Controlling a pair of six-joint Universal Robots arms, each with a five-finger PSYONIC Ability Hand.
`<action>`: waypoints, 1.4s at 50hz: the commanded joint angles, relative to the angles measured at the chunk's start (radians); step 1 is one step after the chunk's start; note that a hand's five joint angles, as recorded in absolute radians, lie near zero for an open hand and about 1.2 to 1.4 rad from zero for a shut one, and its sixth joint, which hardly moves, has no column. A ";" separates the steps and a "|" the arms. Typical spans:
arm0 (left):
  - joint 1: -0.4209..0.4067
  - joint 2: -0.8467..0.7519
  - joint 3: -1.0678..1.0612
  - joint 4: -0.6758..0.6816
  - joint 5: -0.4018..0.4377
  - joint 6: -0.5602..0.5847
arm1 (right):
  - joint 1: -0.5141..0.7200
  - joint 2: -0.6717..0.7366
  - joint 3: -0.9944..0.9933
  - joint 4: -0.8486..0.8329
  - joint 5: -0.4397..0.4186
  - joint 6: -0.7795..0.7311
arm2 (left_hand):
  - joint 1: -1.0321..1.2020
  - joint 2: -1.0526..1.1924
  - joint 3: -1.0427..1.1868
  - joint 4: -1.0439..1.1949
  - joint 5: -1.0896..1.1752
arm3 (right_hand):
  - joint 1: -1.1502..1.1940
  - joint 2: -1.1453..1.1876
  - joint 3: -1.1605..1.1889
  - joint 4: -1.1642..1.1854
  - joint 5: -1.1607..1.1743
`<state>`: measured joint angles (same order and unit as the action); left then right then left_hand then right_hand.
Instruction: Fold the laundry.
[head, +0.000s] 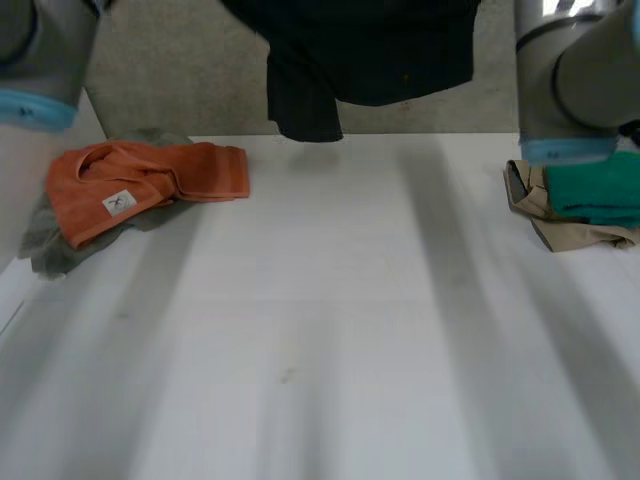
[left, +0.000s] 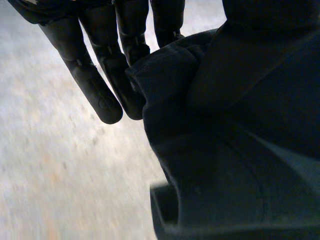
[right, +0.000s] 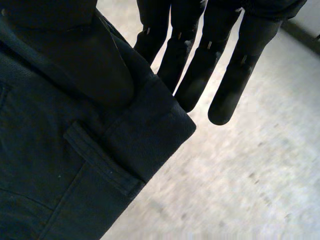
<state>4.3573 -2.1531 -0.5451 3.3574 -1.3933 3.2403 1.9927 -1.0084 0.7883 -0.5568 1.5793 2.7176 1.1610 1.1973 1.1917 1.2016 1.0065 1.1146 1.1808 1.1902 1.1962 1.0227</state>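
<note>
A dark navy garment (head: 360, 50) hangs in the air over the far edge of the white table (head: 330, 330), one lower corner dangling near the table's back. In the left wrist view my left hand (left: 92, 82) pinches a bunched edge of the garment (left: 235, 175) between its thumb and straight fingers. My right hand (right: 232, 75) holds the garment (right: 60, 175) the same way, with its thumb pressed on a hemmed edge beside a belt loop. Both arms (head: 40, 60) (head: 570, 80) are raised at the sides.
An orange towel (head: 140, 185) with a white label lies crumpled on a grey cloth (head: 60, 245) at the table's left. At the right edge a folded teal cloth (head: 600, 190) rests on a beige garment (head: 570, 225).
</note>
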 joint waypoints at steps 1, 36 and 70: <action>0.007 -0.031 -0.229 0.002 0.022 0.064 | -0.015 0.057 0.107 0.120 -0.001 -0.013 | 0.235 0.199 0.205 0.195 0.215 | 0.282 0.215 0.206 0.200 0.199; -0.044 0.015 -0.840 -0.228 0.027 0.444 | -0.051 -0.030 0.778 0.313 -0.065 -0.013 | -0.393 -0.429 -0.423 -0.433 -0.413 | 0.282 0.215 0.206 0.200 0.199; -0.123 -0.122 -0.731 -0.259 -0.136 0.512 | -0.064 -0.055 0.784 0.325 -0.059 -0.013 | 0.235 0.199 0.205 0.195 0.215 | 0.282 0.215 0.206 0.200 0.199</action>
<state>4.2523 -2.2808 -1.3017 3.1269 -1.4955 3.7522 1.9323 -1.0402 1.5674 -0.2391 1.5158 2.7073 1.1635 1.1858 1.1786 1.1854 0.9898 1.1146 1.1808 1.1902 1.1979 1.0228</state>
